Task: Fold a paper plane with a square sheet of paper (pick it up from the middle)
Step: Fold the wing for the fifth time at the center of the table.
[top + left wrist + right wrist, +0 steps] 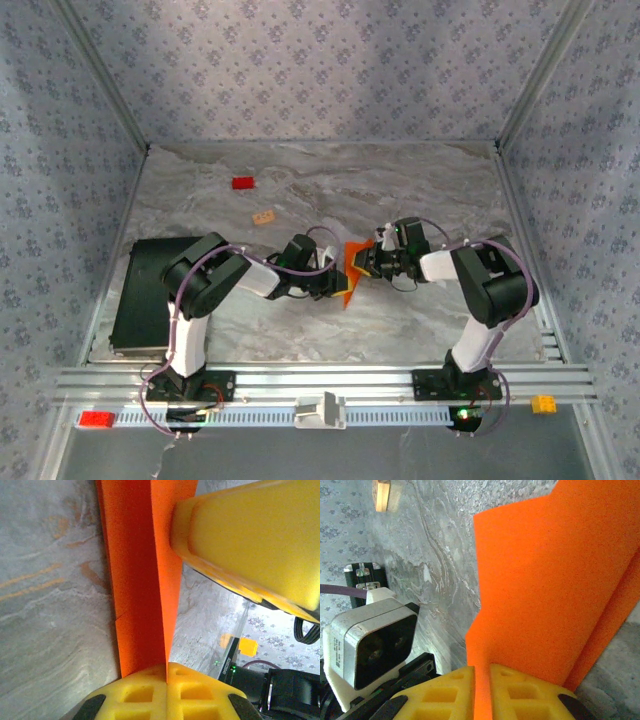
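Far left: red block (243,183) and tan block (264,217) lie on the table, well apart from the action.
Left gripper (166,677): fingers pressed tight on the folded orange paper (140,580).
Orange paper: mid-table, standing on edge between both grippers.
Right gripper (481,680): pinching the same sheet from the right.

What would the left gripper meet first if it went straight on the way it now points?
Probably a yellow finger of the right gripper, just ahead beside the folded orange paper that the left gripper is shut on; depth is unclear.
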`<state>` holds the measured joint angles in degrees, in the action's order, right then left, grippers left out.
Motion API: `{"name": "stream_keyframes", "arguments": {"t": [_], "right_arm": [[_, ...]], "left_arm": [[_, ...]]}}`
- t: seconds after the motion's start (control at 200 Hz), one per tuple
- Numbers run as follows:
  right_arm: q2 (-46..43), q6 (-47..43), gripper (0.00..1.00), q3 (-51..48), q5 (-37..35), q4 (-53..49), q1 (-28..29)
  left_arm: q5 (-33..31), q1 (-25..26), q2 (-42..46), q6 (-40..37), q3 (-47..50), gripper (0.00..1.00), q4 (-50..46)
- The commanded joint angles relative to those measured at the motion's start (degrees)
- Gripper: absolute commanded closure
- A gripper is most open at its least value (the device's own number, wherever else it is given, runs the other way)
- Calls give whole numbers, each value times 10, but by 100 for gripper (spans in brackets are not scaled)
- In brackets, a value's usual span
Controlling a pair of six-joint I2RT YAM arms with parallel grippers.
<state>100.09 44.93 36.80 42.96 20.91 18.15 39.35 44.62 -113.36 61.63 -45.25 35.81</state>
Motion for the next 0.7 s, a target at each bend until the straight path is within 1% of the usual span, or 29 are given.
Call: {"name": "stream_keyframes", "arguments": {"t": [0.0,0.385,0.55,0.695], "right_arm": [[13,-19,84,13,5,-20,-2],[44,-54,84,32,-34,-98,3],[49,-60,84,35,-47,-117,7],[49,-64,84,36,-55,-129,9]], "left_arm": [[-55,-2,-20,-4,13,100,-73],[-63,-1,-15,-13,6,100,-100],[-61,8,8,-42,-12,89,-141],[-53,14,29,-49,-21,86,-151]]}}
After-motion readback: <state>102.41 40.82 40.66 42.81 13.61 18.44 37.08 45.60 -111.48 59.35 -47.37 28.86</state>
